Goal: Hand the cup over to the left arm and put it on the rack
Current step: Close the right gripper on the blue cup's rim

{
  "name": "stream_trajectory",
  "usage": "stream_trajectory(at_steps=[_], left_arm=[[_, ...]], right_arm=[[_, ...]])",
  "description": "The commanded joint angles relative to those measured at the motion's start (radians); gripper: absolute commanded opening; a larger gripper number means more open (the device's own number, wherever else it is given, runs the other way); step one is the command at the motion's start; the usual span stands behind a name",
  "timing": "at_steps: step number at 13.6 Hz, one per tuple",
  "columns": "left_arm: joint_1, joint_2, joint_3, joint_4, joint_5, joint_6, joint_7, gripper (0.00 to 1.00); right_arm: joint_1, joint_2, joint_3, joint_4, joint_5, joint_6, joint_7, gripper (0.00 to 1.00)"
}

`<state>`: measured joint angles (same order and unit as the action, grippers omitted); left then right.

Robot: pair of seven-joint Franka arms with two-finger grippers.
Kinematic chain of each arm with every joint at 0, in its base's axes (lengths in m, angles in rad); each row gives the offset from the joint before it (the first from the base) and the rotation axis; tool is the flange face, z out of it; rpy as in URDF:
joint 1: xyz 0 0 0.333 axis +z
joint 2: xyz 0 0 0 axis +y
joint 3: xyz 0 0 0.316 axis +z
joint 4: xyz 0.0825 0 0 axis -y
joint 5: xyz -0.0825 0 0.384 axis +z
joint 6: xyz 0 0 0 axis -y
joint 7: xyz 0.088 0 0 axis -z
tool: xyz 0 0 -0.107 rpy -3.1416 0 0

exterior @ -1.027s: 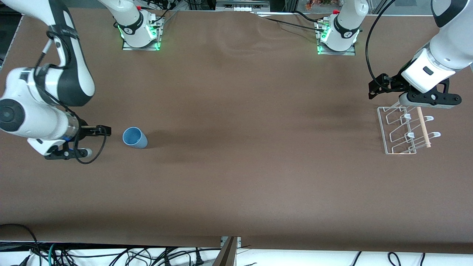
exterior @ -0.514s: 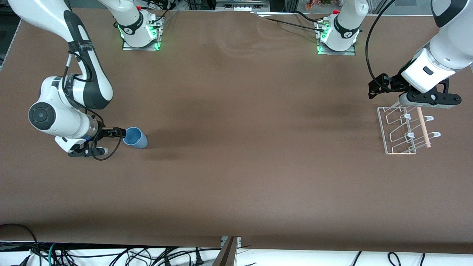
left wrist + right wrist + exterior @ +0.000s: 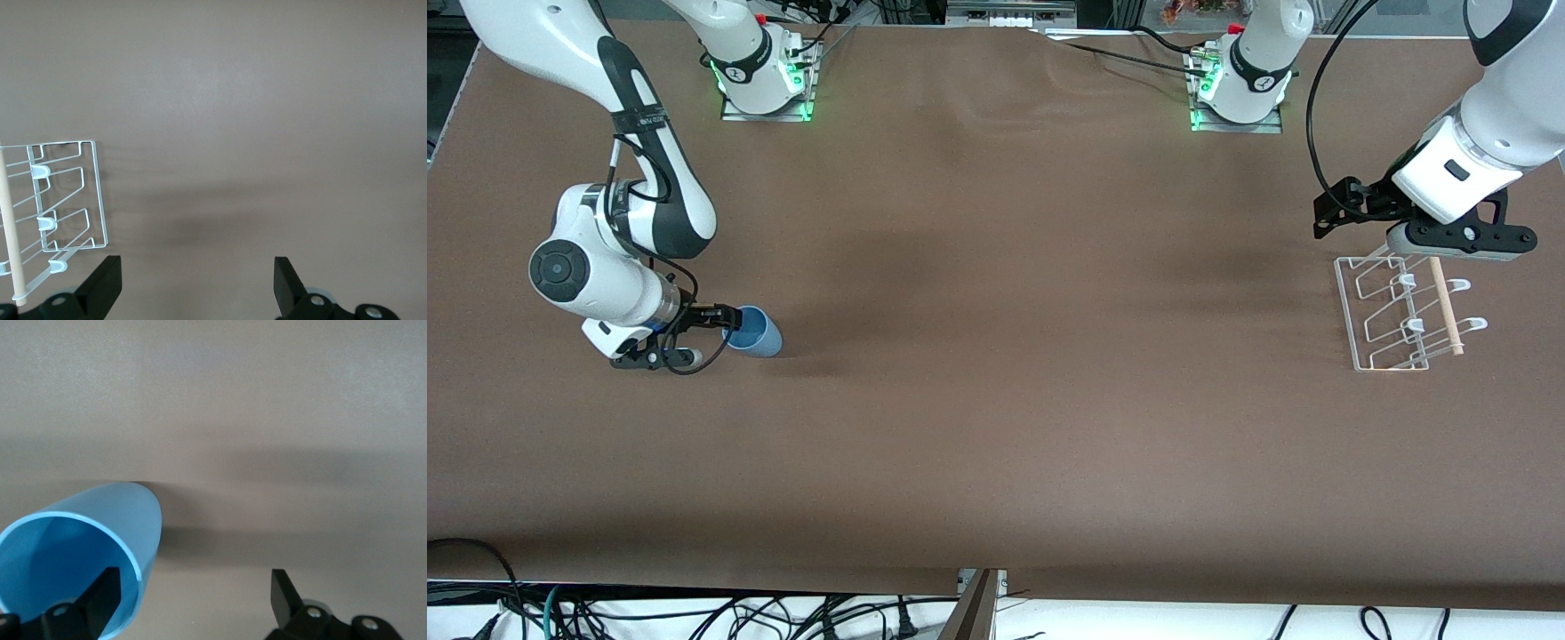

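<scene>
Right end effector (image 3: pixel 710 335) now closer, open astride cup (image 3: pixel 753 332) rim, one finger inside; left end effector (image 3: pixel 193 287) open, fingertips cropped.

From my high camera I see the right gripper (image 3: pixel 710 333) low at the rim of the light-blue cup (image 3: pixel 754 332) standing on the brown table (image 3: pixel 996 400), while the left arm waits with the left gripper (image 3: pixel 1449 236) over the rack (image 3: pixel 1400 314).

The light-blue cup (image 3: pixel 752 332) stands upright, mouth open, toward the right arm's end of the counter (image 3: pixel 996 400). The white wire rack (image 3: pixel 1400 313), 1 wooden dowel across it, sits toward the left arm's end.
</scene>
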<state>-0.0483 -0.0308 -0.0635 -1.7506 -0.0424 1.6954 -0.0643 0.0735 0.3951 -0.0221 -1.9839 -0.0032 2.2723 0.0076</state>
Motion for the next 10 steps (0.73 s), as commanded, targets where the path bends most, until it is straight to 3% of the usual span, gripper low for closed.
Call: stream_trajectory(at_steps=[1, 3, 4, 6, 9, 10], left_arm=[[0.005, 0.011, -0.004, 0.026, -0.013, -0.020, -0.002, 1.00], [0.005, 0.011, -0.004, 0.026, -0.013, -0.020, -0.002, 1.00], [0.005, 0.011, -0.004, 0.026, -0.013, -0.020, -0.002, 1.00], [0.005, 0.011, -0.004, 0.026, -0.013, -0.020, -0.002, 1.00], [0.005, 0.011, -0.004, 0.026, -0.013, -0.020, -0.002, 1.00], [0.005, 0.011, -0.004, 0.026, -0.013, -0.020, -0.002, 1.00]], right_arm=[[-0.003, -0.001, 0.011, -0.020, 0.014, 0.032, 0.041, 0.83], [0.000, 0.001, 0.031, -0.020, 0.014, 0.030, 0.080, 0.52], [0.000, 0.002, 0.033, -0.020, 0.014, 0.030, 0.097, 0.44], [0.000, 0.008, 0.037, -0.016, 0.012, 0.032, 0.098, 0.37], [0.000, 0.010, 0.039, -0.012, 0.012, 0.030, 0.098, 0.00], [0.000, 0.010, 0.040, -0.010, 0.012, 0.027, 0.100, 0.00]])
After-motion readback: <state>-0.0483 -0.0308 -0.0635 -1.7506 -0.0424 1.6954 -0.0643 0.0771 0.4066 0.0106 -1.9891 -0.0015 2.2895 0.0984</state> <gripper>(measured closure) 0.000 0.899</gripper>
